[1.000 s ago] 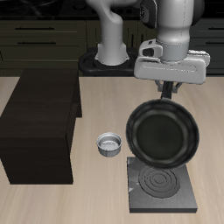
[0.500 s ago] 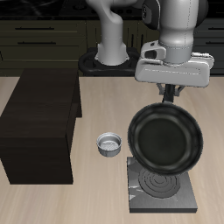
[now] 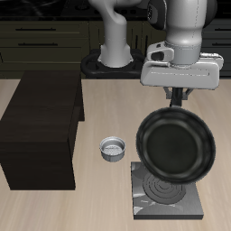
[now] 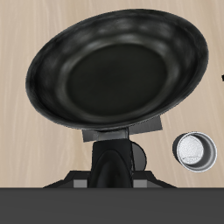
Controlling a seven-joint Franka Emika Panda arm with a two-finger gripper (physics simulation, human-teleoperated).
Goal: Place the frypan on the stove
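We are drifting the frypan (image 3: 176,150) rightward over the stove (image 3: 168,194), handle pointing up-frame, gripper (image 3: 178,96) clamped on it.

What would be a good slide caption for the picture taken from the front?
Robot arm holds the frypan by its handle above the stove, a small silver bowl alongside.

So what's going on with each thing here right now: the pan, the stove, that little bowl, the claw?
frypan: held in the air by its handle, above the stove, empty.
stove: flat on the table, nothing resting on it.
small silver bowl: upright on the table, beside the stove.
gripper: shut on the frypan's handle.
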